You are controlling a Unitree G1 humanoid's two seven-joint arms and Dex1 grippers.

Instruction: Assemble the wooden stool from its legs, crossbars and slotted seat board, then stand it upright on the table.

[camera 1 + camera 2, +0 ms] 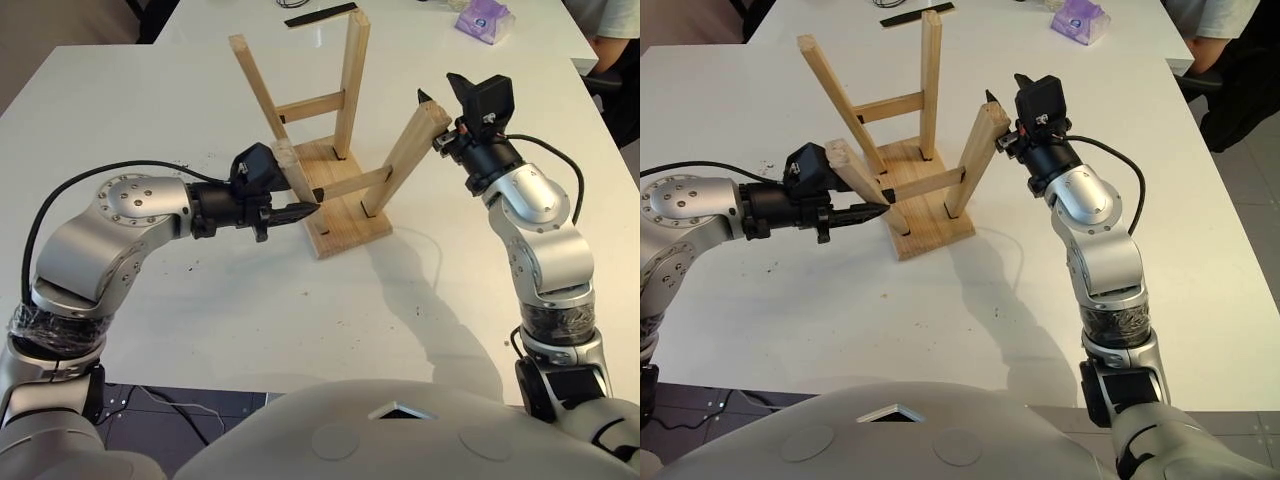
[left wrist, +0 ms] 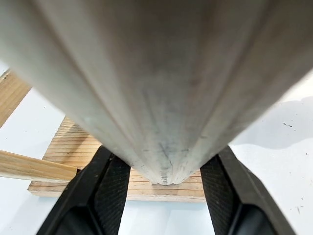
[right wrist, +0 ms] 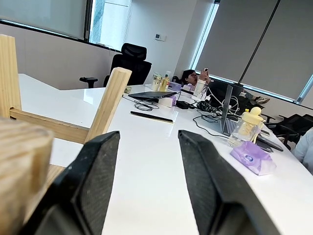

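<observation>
Judging the pale wooden stool (image 1: 345, 228), inverted on the white counter (image 1: 120, 120), light but loose-jointed, we favour low leg holds: left gripper (image 1: 305, 211) jaws pinch its near leg (image 1: 292, 168), right gripper (image 1: 438, 88) jaws spread beside another.

Count taken across the table (image 1: 150, 120). Legs: four. Two stand toward the far edge, far left leg (image 1: 256, 85) and far right leg (image 1: 351, 80); two lean nearer the front edge, near left leg (image 1: 293, 172) and near right leg (image 1: 405, 160). Crossbars: two seen, far crossbar (image 1: 310, 106) and near crossbar (image 1: 352, 184). Seat board (image 1: 345, 228): one. Grippers: two, left gripper (image 1: 300, 212) and right gripper (image 1: 440, 90). Tables: two, counting the second table (image 1: 230, 20) beyond the far edge. That one carries one purple tissue pack (image 1: 484, 20) and one black strip (image 1: 320, 15).
</observation>
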